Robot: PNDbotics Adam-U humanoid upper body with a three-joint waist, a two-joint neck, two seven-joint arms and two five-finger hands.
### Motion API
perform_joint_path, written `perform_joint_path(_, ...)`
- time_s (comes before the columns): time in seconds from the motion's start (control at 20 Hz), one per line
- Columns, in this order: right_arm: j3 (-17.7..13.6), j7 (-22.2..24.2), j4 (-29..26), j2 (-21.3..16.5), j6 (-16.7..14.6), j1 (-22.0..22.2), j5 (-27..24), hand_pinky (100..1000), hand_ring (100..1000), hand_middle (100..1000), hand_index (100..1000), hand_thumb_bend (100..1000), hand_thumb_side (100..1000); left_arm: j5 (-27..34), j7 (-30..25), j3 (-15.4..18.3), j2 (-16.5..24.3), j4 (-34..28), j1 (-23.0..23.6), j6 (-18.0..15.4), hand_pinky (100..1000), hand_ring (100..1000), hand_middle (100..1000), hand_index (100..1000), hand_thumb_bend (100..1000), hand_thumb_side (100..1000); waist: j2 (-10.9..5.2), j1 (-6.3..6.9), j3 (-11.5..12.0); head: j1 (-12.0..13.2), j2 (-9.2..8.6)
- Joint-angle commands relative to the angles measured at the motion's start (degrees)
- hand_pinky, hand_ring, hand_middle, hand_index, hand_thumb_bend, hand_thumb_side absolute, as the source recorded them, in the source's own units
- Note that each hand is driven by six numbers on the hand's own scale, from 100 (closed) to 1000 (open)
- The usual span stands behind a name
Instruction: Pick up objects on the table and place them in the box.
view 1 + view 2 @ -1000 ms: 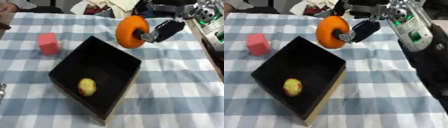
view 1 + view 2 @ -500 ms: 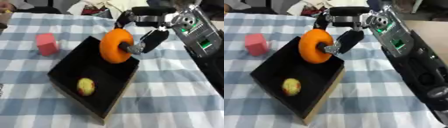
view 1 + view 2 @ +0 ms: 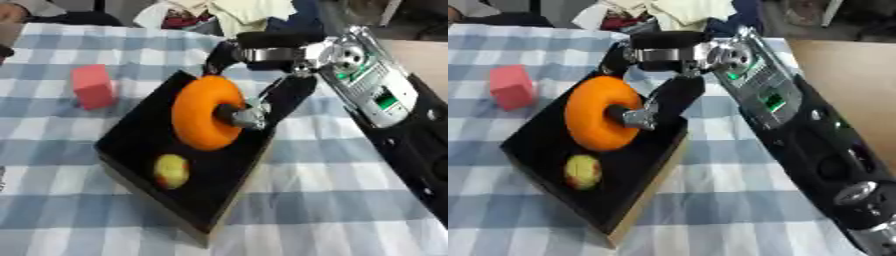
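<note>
My right hand [image 3: 262,107] is curled round the orange ball, with my thumb pressed into its near side and the others wrapped behind it. A second ago I was carrying that ball high over the far side of the blue-and-white checked tablecloth [image 3: 350,195], clear of the box; since then my arm has swept in, so the ball now hangs above the open black cardboard box [image 3: 131,135], over its upper half, still well clear of the floor of it. That puts this piece almost home: what I judge is left is to settle it down and uncurl my fingers without dragging the ball aside with the thumb that presses into it. Lower in the box lies a small yellow-green fruit with a reddish blush [image 3: 171,170], apart from the ball and in the same spot as before. The pink-red block [image 3: 93,86] stands on the cloth just beyond the box's left corner, unmoved, and I take it to be the next thing to fetch. My left hand does not show in either view.
</note>
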Motion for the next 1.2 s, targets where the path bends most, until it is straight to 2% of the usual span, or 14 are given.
perform_joint_path(0.05,0.1,0.3,-1.5,0.4,-2.7,-0.2,2.1,783,763,556,703,100,448,0.1,-0.2,0.2,1.4,-0.9,-0.5,0.0,513,740,681,779,161,874,-1.28,0.36,0.1,-0.3,0.35)
perform_joint_path(0.5,0.5,-6.5,-1.1,1.6,-7.8,3.6,9.9,775,772,584,686,100,341,0.2,-0.5,-0.1,0.9,-0.9,-0.5,0.1,511,740,681,777,159,876,-1.06,0.76,0.4,-0.9,-0.19)
perform_joint_path(0.7,1.8,-13.6,-0.2,4.0,-10.5,5.9,22.4,776,775,587,687,100,337,0.3,-0.7,-0.2,0.6,-0.9,-0.6,0.0,510,740,681,776,159,876,-0.92,0.94,0.6,-1.2,-0.62)
perform_joint_path(0.9,3.1,-16.4,1.6,5.5,-14.8,7.1,29.0,786,792,622,707,100,321,0.4,-0.9,-0.3,0.5,-0.9,-0.7,0.1,509,740,681,776,158,877,-0.82,0.99,0.9,-1.5,-0.76)
perform_joint_path(1.05,3.3,-16.5,2.8,6.3,-17.5,7.5,33.4,810,817,688,742,100,420,0.5,-0.9,-0.3,0.4,-0.9,-0.8,0.0,509,740,681,775,158,877,-0.79,1.02,1.1,-1.6,-0.80)
perform_joint_path(1.1,3.3,-16.7,2.8,6.6,-18.3,7.6,34.9,814,822,718,756,100,493,0.5,-0.9,-0.3,0.4,-0.9,-0.8,0.0,509,740,681,776,159,878,-0.79,1.03,1.1,-1.7,-0.84)
perform_joint_path(1.15,3.1,-17.0,2.7,6.7,-19.0,7.6,36.5,826,839,765,776,100,616,0.5,-0.9,-0.3,0.4,-0.9,-0.8,0.0,509,740,681,776,159,878,-0.80,1.04,1.2,-1.6,-0.88)
perform_joint_path(1.2,2.9,-17.5,2.4,6.8,-19.6,7.6,38.5,833,850,786,785,100,675,0.5,-1.0,-0.3,0.4,-0.9,-0.8,0.0,509,740,681,776,159,878,-0.81,1.06,1.2,-1.6,-0.88)
